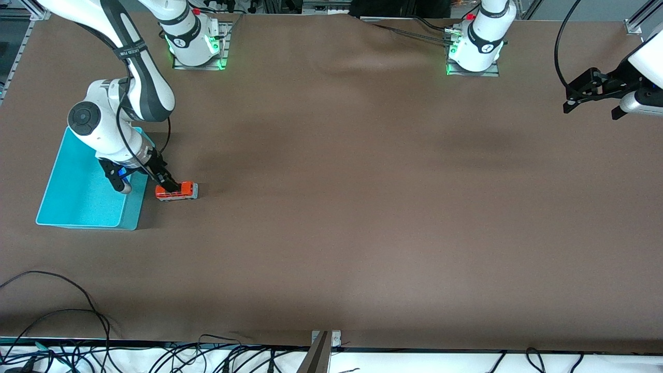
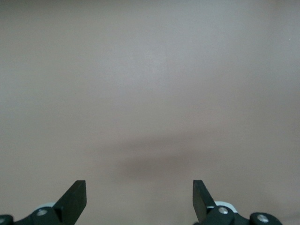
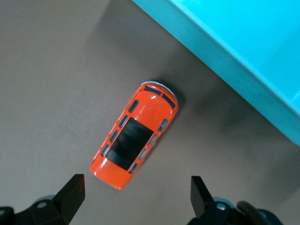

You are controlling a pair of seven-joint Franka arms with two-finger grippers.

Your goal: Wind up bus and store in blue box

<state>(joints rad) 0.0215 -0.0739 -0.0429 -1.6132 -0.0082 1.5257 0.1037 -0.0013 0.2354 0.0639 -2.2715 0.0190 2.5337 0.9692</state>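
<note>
The bus point(image 1: 176, 191) is a small orange-red toy with a dark roof panel. It stands on the brown table right beside the blue box point(image 1: 77, 191), on the side toward the left arm's end. My right gripper point(image 1: 146, 184) hangs open low over the gap between bus and box wall. In the right wrist view the bus point(image 3: 135, 135) lies just ahead of the open right gripper point(image 3: 136, 197), untouched, with the blue box point(image 3: 234, 61) wall alongside. My left gripper point(image 1: 591, 111) waits open above bare table at the left arm's end; the left gripper point(image 2: 139, 197) holds nothing.
The turquoise box sits at the right arm's end of the table. Both arm bases point(image 1: 197, 46) point(image 1: 474, 49) stand along the table's edge farthest from the front camera. Cables point(image 1: 77, 331) and a metal bracket point(image 1: 322, 349) run along the near edge.
</note>
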